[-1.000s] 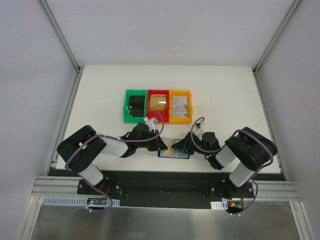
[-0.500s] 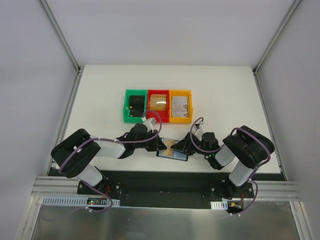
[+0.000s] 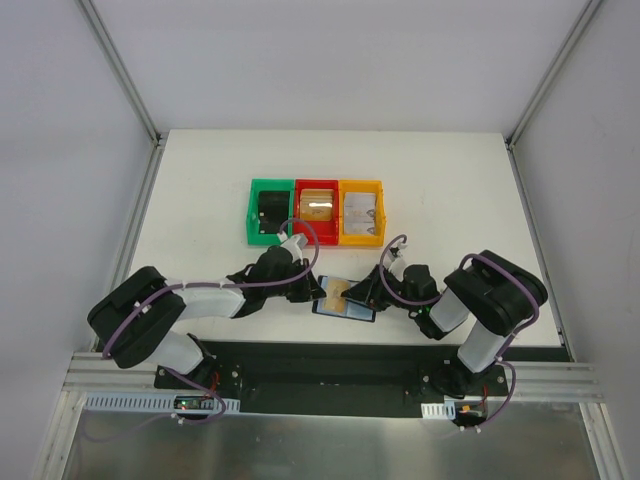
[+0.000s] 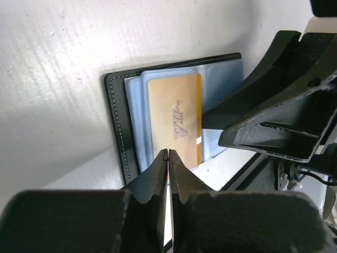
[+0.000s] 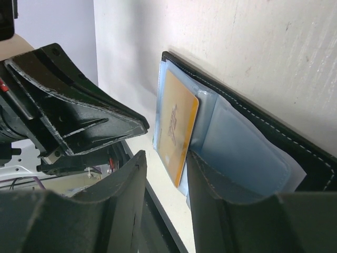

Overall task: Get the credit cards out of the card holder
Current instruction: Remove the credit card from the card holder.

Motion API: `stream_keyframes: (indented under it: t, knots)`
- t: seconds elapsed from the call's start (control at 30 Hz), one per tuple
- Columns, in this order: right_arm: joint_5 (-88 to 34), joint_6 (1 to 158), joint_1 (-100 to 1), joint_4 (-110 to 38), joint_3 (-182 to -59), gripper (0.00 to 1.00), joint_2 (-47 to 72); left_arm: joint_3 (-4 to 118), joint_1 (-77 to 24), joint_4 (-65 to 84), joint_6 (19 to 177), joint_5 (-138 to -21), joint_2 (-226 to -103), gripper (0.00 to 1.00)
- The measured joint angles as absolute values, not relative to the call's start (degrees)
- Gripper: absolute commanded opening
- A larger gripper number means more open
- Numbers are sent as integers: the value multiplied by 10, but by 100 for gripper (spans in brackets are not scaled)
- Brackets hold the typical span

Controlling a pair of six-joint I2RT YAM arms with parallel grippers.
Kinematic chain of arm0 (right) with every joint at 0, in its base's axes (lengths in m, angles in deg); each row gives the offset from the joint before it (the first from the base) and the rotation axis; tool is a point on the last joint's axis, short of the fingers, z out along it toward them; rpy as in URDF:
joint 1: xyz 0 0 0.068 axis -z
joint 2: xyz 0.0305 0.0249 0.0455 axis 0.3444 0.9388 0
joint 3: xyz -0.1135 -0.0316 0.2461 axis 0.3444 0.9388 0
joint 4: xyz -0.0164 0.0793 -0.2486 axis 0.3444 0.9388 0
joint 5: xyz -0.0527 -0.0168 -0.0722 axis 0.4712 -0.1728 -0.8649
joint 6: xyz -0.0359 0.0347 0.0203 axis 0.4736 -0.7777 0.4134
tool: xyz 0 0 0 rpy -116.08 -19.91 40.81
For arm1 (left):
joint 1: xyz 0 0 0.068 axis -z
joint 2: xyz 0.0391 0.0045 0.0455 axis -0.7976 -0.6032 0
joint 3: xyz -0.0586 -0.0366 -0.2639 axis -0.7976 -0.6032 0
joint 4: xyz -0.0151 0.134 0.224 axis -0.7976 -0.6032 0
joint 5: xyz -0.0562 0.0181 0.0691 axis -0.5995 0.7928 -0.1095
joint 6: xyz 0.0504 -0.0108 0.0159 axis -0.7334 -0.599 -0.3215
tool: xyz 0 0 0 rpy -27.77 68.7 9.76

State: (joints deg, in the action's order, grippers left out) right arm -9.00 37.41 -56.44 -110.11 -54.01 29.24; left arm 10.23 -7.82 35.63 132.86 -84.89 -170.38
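Card holder (image 4: 117,121) lies open near the table's (image 3: 450,180) front edge, gold card (image 4: 176,110) seemingly partway out of its sleeve. My left gripper (image 4: 168,154), jaws pressed together, noses the card's end, likely to drag it. My right gripper (image 5: 166,155), jaws spread, steadies the holder.

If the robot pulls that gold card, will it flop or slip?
The thin tan-gold plastic card is probably stiff: its edges look straight. It looks glossy, so it may slip from the shut left gripper. Being so thin, it likely weighs little.
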Motion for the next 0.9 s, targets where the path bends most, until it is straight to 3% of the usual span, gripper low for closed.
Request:
stream_keyframes:
  t: [0.57, 0.9]
  knots:
    - [-87, 375, -563, -1101, -540, 39, 292, 127, -78, 347, 1323, -843, -1752, 0]
    - [-87, 375, -563, -1099, -540, 30, 292, 130, -71, 364, 1323, -846, -1764, 0]
